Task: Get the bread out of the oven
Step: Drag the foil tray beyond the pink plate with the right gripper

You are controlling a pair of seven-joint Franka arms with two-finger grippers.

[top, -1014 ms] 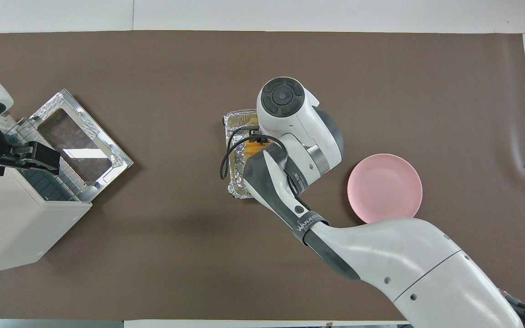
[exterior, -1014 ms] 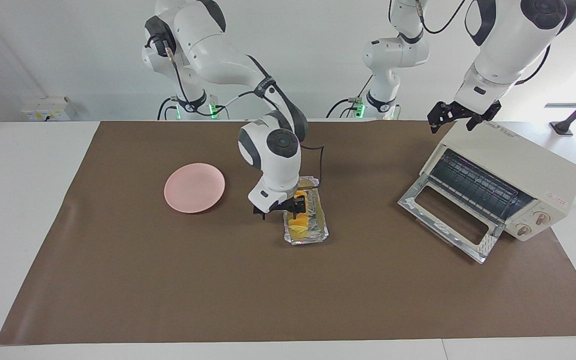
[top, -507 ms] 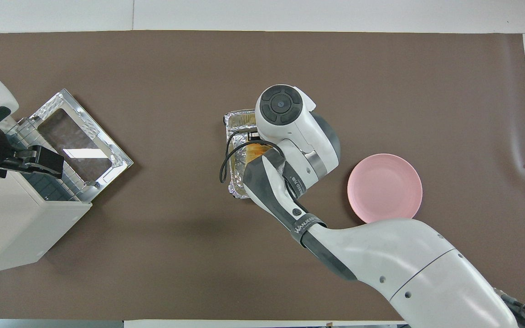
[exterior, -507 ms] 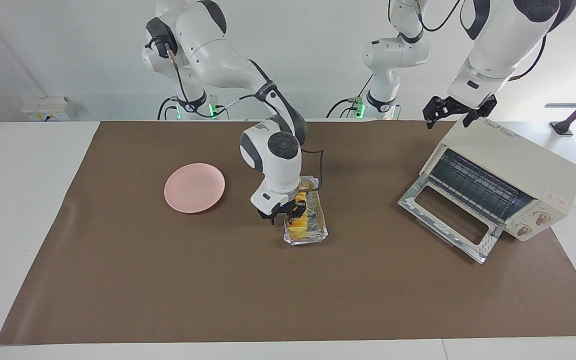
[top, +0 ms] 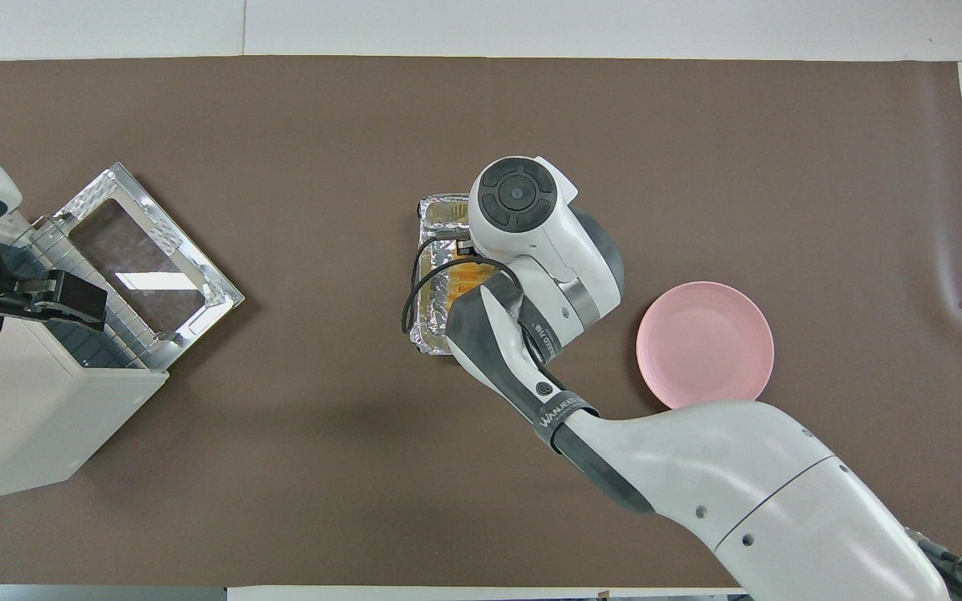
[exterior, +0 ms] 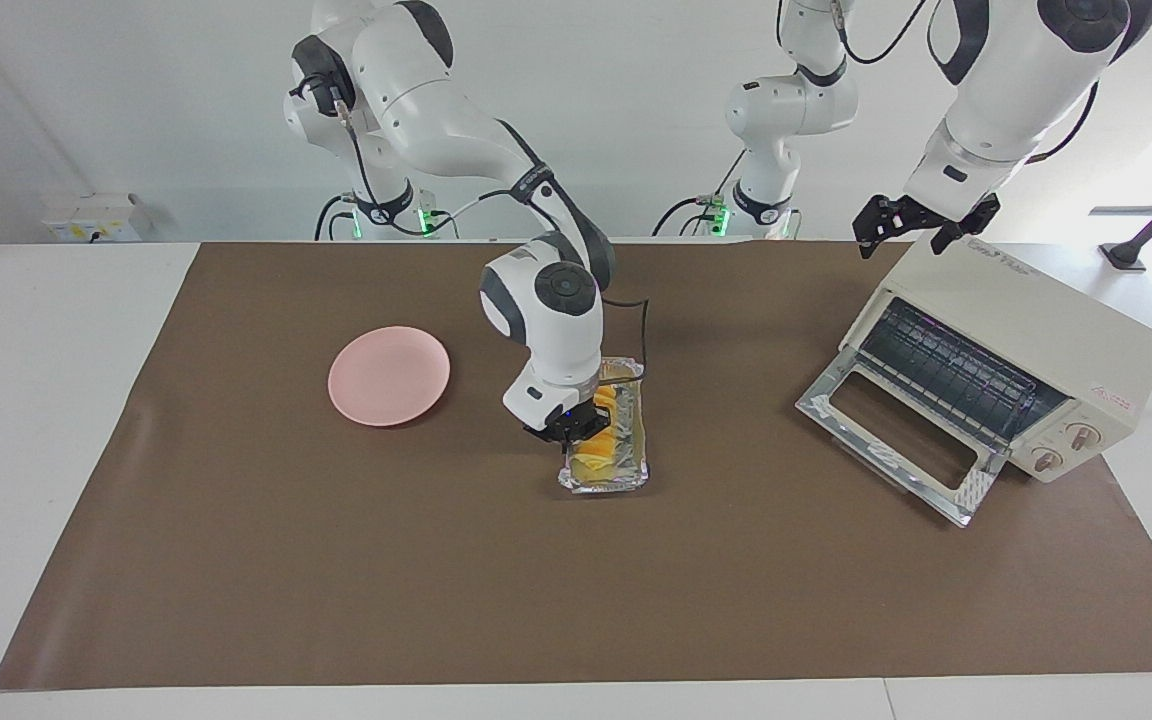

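Right gripper (exterior: 586, 425) was pressed down into the foil tray (exterior: 631, 478), apparently pinching its rim mid-table, between the pink plate (exterior: 389, 375) and the oven (exterior: 1011, 340). Its wrist hid most of the loaf from overhead. Left gripper (exterior: 921, 228) hung spread above the open-doored oven.
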